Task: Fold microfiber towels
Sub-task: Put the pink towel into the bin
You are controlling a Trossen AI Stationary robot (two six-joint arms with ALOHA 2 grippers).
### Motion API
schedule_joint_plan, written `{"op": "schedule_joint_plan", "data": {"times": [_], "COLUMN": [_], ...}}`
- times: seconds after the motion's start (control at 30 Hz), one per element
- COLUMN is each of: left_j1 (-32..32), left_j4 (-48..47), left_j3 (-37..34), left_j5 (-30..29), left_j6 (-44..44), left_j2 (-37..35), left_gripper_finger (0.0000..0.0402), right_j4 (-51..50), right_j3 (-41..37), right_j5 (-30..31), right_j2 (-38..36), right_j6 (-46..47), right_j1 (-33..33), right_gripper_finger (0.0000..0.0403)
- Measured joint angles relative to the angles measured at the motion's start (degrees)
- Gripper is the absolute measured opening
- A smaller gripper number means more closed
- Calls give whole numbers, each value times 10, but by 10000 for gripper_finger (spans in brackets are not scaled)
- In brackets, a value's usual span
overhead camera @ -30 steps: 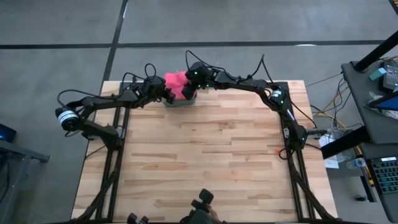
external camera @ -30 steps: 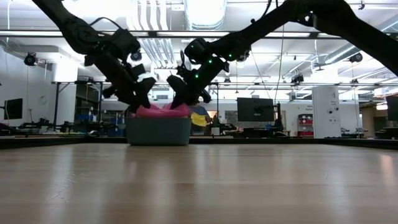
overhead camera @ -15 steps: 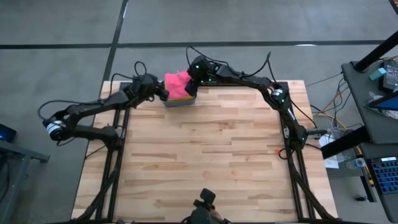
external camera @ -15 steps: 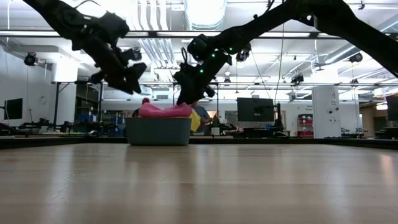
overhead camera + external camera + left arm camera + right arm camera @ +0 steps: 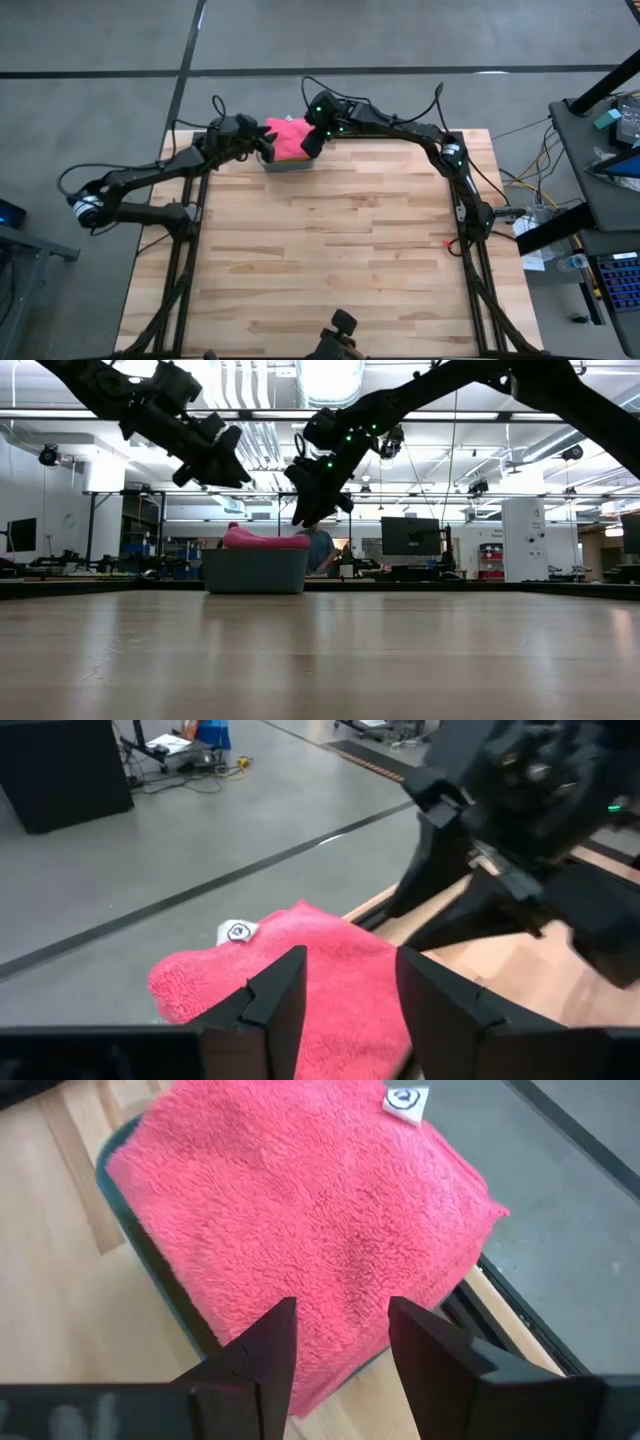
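The pink towel (image 5: 288, 139) lies heaped atop the teal bin (image 5: 290, 164) at the bench's (image 5: 330, 260) far edge, left of its middle. Both end effectors hover released and empty above it, the left end effector (image 5: 266, 147) by the bin's left side, the right end effector (image 5: 311, 144) by its right. The bench's remaining wood lies open toward the near edge.

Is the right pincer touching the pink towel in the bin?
Apart. In the low view the right pincer hangs above the pink towel, with background visible between them. Its fingers stand open and hold nothing.
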Motion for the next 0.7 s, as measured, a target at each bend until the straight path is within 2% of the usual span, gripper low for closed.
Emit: {"op": "schedule_joint_plan", "data": {"times": [0.2,0.33,0.43,0.6,0.7], "left_j1": [1,1,1,2,2], "left_j4": [44,51,51,20,4], "left_j3": [2,21,42,61,63], "left_j5": [0,-8,-44,-143,-154], "left_j6": [3,33,46,48,52], "left_j2": [59,116,163,219,232], "left_gripper_finger": [94,58,34,5,1], "right_j4": [24,80,129,199,208], "right_j3": [0,-12,-25,-48,-54], "right_j5": [0,0,0,0,0], "right_j2": [-9,-8,0,33,46], "right_j6": [-36,-66,-74,-77,-70], "right_j1": [0,0,-1,-2,-2], "right_gripper_finger": [140,109,72,17,10]}}
